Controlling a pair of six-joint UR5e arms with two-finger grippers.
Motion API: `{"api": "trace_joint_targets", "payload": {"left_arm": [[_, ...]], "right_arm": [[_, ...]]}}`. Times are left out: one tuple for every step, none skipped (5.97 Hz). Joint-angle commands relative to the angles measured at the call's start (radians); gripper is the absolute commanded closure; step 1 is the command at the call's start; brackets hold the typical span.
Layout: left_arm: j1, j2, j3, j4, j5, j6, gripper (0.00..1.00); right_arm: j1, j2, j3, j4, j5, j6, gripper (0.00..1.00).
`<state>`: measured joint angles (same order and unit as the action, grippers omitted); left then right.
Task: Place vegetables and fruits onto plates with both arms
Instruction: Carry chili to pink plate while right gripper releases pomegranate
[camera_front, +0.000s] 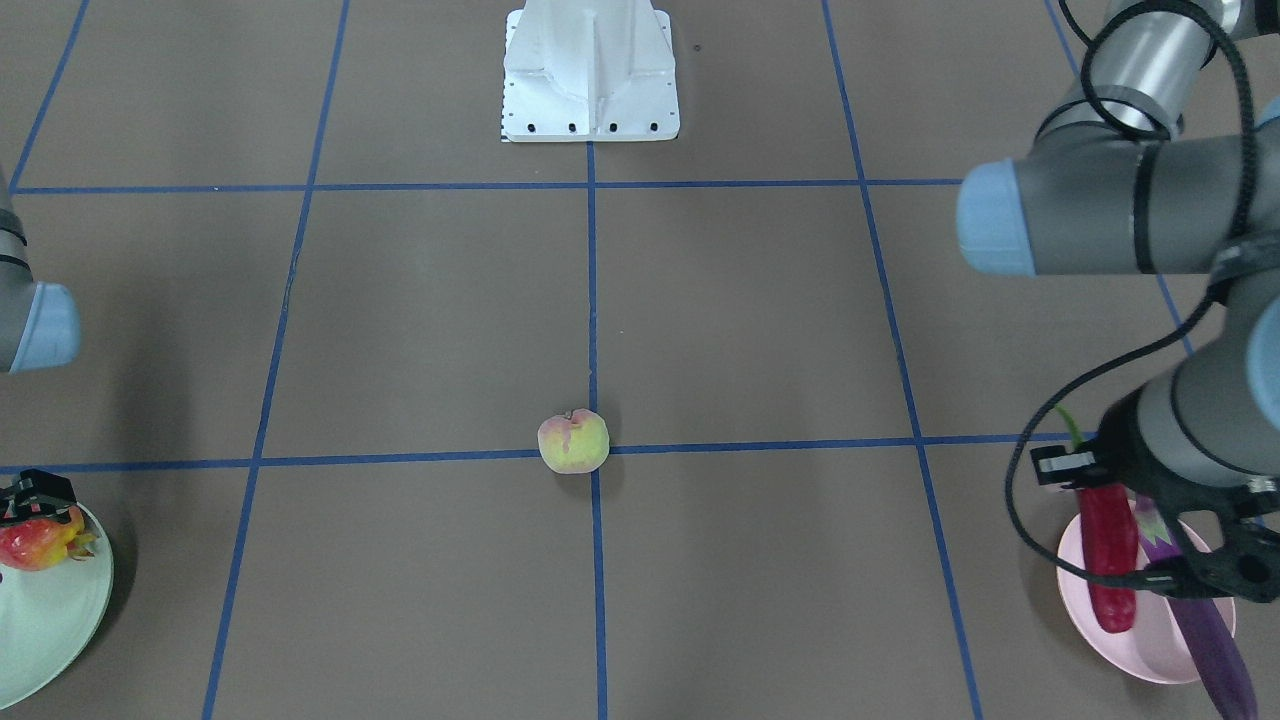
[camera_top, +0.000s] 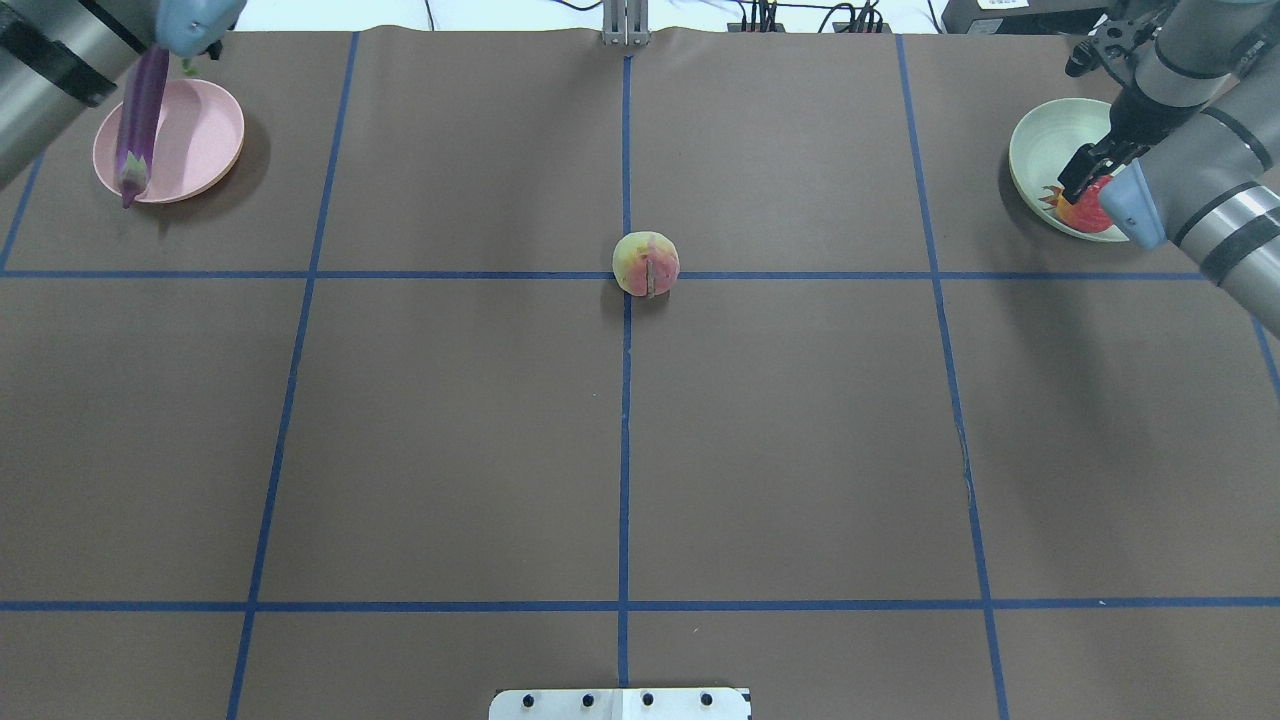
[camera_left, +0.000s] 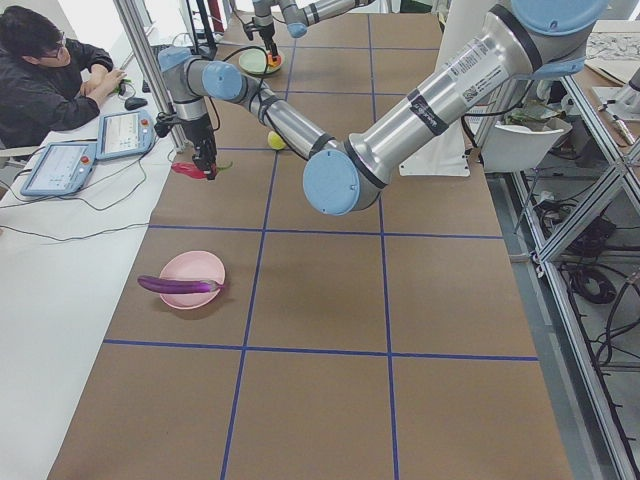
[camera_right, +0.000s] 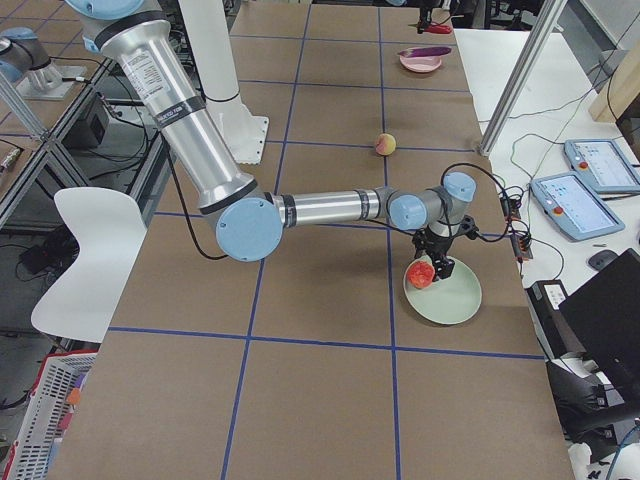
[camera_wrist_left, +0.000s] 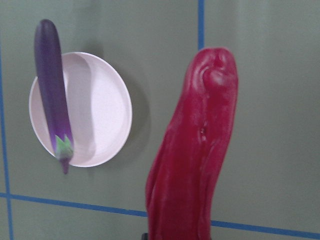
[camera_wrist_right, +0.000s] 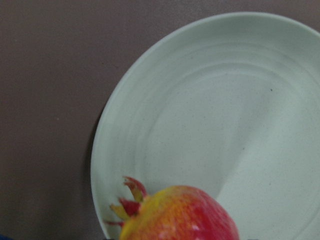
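Beside the pink plate, where the eggplant already lies, the left gripper has its fingers closed on the chili. The right gripper, having released the pomegranate, hangs above the green plate. The chili still needs lowering and releasing; the peach waits mid-table.

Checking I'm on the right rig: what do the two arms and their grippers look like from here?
Both the left arm and the right arm are built of grey and silver tubular links with light-blue round joint caps. Black cables loop along the links, and the silver upper links carry a printed label. The left gripper and the right gripper are black, with two fingers each.
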<state>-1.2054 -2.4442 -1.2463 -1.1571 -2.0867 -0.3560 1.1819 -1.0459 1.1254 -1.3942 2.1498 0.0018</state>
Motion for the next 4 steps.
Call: {"api": "trace_joint_targets", "payload": {"left_arm": [[-0.042,0.042,0.077,-0.056,0.043,0.136,1.0],[-0.039,0.109,0.125,-0.198,0.043,0.134,1.0],[-0.037,0.117,0.212,-0.307,0.048,0.134,1.0],[-0.017,0.119,0.263,-0.361,0.056,0.126,1.0]], "right_arm": [[0.037,0.007,0.029,-0.003,0.057,0.01,0.0],[0.062,0.035,0.046,-0.031,0.144,0.045,0.0],[0.062,0.038,0.109,-0.072,0.165,0.104,0.0],[0.056,0.053,0.179,-0.127,0.167,0.194,0.0]]}}
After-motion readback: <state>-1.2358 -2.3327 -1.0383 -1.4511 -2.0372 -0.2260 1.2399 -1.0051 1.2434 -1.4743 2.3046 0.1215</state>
